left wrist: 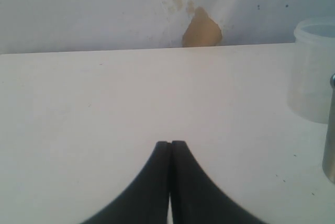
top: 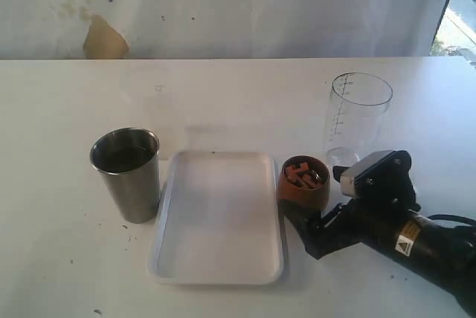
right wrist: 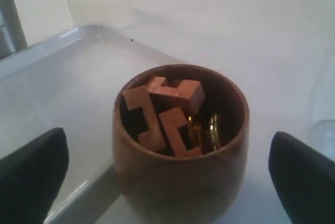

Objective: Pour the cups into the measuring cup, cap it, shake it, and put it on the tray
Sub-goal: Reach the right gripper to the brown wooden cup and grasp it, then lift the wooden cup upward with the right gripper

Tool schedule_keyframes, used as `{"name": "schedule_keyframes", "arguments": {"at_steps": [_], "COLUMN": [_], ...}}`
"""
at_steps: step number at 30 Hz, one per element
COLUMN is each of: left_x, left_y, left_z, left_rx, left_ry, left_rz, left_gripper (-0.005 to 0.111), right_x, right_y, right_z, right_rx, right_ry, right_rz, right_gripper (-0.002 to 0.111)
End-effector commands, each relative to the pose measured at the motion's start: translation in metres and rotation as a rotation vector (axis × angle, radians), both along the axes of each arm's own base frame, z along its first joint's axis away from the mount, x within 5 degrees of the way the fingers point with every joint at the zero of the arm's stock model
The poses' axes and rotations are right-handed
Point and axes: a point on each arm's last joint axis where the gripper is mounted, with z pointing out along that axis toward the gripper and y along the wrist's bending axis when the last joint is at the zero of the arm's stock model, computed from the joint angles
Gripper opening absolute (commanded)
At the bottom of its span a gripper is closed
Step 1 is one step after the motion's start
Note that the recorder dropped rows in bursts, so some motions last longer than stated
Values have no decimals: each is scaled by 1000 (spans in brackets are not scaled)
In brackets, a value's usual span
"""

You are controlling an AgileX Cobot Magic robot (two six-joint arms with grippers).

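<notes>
With right claw point(right wrist: 167, 174) spread either side of the wooden cup point(top: 303, 184) beside the tray point(top: 219, 214) and left claw point(left wrist: 170, 148) pressed together over counter point(left wrist: 104, 103), looks barely begun: 2 cups, steel tumbler point(top: 128, 177) included, unpoured, measuring cup point(top: 357, 114) behind empty, capping, shaking, traying ahead.

This is a robot test bench in a lab-like room. A bare white table point(top: 223, 88) runs ahead of the left gripper point(left wrist: 170, 148) to a stained white backdrop point(top: 223, 6) with a tan patch point(left wrist: 201, 28). Far beyond the right gripper point(right wrist: 167, 174), a window strip point(top: 455, 13) shows daylight.
</notes>
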Motion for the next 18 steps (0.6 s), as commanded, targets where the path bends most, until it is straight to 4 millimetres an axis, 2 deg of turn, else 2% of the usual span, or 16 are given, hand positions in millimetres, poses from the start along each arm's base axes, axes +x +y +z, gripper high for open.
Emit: {"name": "schedule_keyframes", "arguments": {"at_steps": [1,5,10,18], "left_x": [0,0,0,0], "left_y": [0,0,0,0], "left_z": [-2,-2,-2,-2], "left_rx": [-19,-19,-19,-19], "left_ry": [0,0,0,0], "left_rz": [4,4,4,4], "left_gripper": [0,0,0,0], "right_x": [8,13,26,31], "right_y": [2,3,5,6], "right_z": [-5,-8,-21,-20], "right_rx": [27,57,67,70], "right_ry": [5,22,44,30], "right_rz": [-4,-14,-18,-17], "right_gripper": [96,96,96,96]}}
